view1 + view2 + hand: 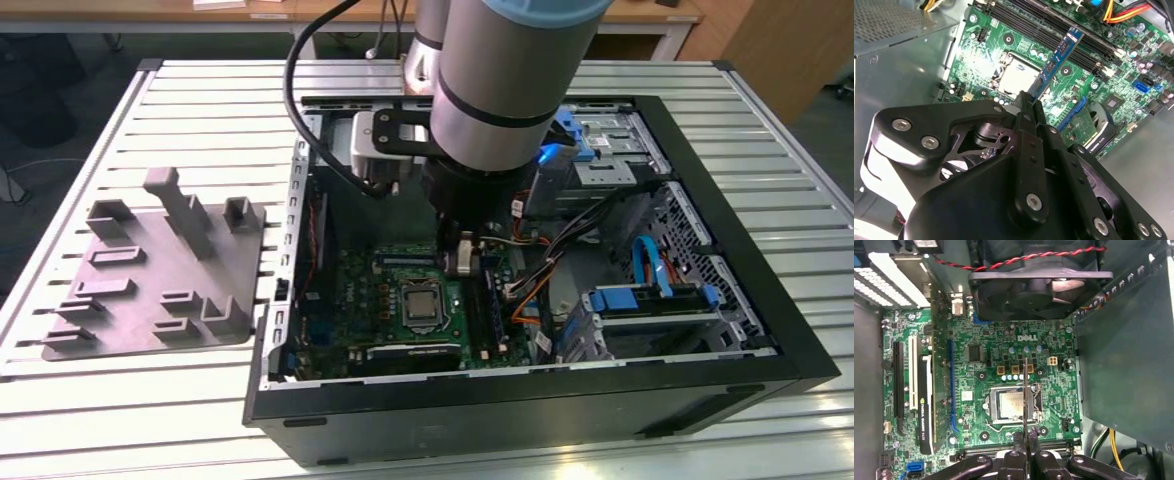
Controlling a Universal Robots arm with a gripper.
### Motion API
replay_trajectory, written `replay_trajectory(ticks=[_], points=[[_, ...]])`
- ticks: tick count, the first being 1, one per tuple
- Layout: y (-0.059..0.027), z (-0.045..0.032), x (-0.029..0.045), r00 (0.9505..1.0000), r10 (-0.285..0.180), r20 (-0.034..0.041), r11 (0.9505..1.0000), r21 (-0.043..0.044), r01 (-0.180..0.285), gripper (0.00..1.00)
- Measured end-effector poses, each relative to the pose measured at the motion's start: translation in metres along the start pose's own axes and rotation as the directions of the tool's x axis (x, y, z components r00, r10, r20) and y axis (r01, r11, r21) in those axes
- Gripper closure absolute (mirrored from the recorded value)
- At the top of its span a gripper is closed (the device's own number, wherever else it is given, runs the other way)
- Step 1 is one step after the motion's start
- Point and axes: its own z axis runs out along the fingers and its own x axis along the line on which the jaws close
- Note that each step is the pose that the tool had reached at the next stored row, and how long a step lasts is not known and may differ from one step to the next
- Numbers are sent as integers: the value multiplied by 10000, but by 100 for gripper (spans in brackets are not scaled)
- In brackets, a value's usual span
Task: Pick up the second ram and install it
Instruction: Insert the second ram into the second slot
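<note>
The second ram (1056, 62) is pinched at one end, across its flat faces, by the gripper (1031, 102). It is hung mid-frame in the exterior view, over the motherboard (1054, 340) near the CPU socket (1010, 405). It is judged light, stiff, thin and fragile, so the contacts are best left untouched.

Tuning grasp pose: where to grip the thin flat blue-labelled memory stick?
Pinch the thin flat memory stick across its two broad faces, coming from the side away from the green motherboard; its edges are too narrow. The black gripper holds it that way.
</note>
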Motion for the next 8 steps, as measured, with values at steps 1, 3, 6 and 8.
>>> replay_trajectory(ticks=[1, 3, 6, 8], points=[[0, 1, 0, 9999, 126, 12, 9999, 13, -126, 86], [0, 2, 0, 9992, 400, 35, 9992, 39, -400, 86], [0, 4, 0, 9965, 831, 75, 9965, 81, -832, 86], [0, 5, 0, 9944, 1053, 97, 9944, 101, -1054, 86]])
